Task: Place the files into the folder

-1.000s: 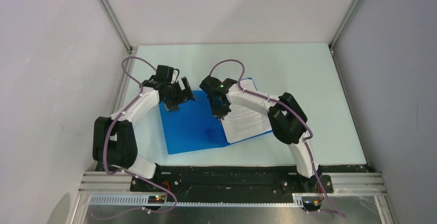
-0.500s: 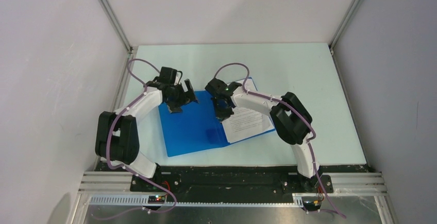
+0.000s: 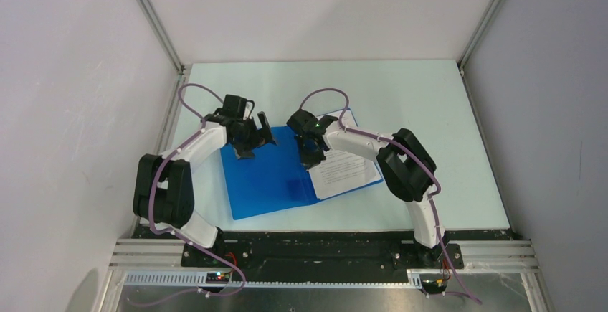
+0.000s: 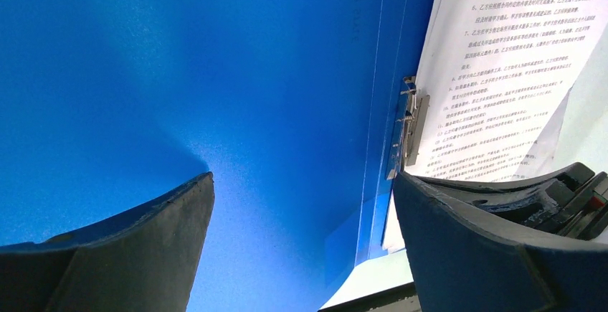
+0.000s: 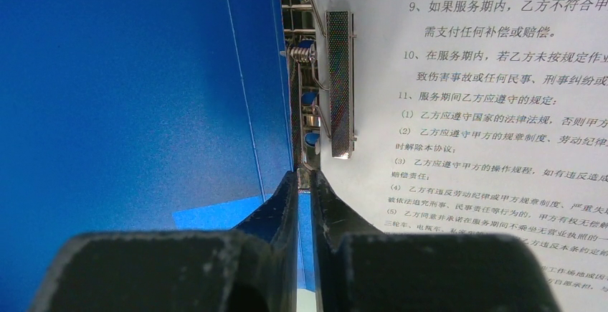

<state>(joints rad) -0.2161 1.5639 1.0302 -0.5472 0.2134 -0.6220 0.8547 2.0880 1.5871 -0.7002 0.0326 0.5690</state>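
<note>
Barely anything has changed over the last second. The left arm crept a little toward the near right over the blue cover and the right arm shifted a touch. The folder hasn't budged.

Top view: the folder lies open on the worktop, blue cover on the left. The files sit on its right cover. The left jaws hover at the far edge of the left cover and the right jaws are down at the spine.

Left wrist: the jaws are wide apart with nothing in them, just blue plastic below. The metal clip and the printed sheets are off to the right.

Right wrist: the jaws are nearly together, pinched on the near end of the clip as far as I can tell. The clip's bar lies on the sheets' left edge.

My read is we're at the clipping step, with the pages already in place. Next it should let the clip go gently so the sheets don't skew. Then the left arm has to get under the thin cover edge and fold it over.
</note>
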